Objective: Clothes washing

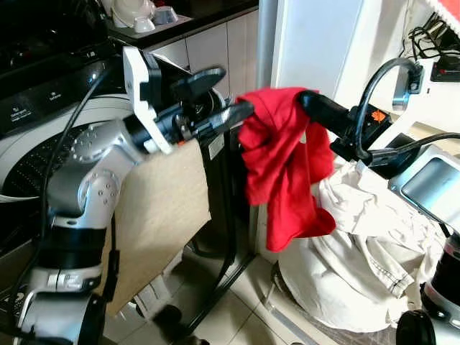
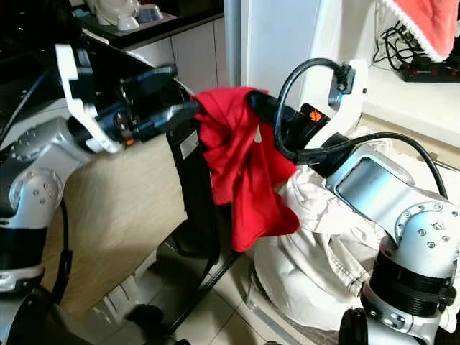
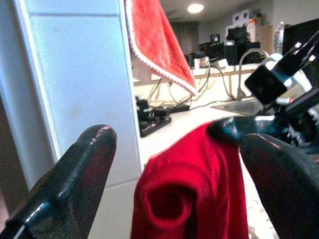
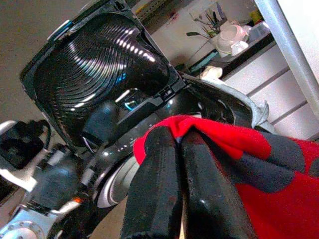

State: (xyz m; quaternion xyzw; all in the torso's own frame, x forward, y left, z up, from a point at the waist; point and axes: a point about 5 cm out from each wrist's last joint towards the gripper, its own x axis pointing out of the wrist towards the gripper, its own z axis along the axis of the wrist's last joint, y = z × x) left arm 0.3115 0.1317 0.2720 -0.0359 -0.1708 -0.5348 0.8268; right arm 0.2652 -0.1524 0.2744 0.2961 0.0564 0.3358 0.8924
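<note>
A: Where's the red garment (image 1: 284, 162)?

B: Centre frame, hanging between both arms. The right gripper (image 4: 182, 149) has its fingers pinched tight on a fold; the left gripper (image 3: 174, 164) reaches in level, fingers spread around the cloth.

A: Best move?

B: Probably close left before swinging toward the washing machine (image 1: 32, 154) at left.

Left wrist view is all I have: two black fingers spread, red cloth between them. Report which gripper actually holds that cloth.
Observer: The right gripper is shut on the red garment; the right wrist view shows its fingers pinched together on the fabric.
Operator: Give me the left gripper's position.
Observer: The left gripper is open, its tips at the garment's upper left edge.
Operator: Tell me what lies below the cloth.
Observer: A heap of cream laundry sits on the floor under and behind it.
</note>
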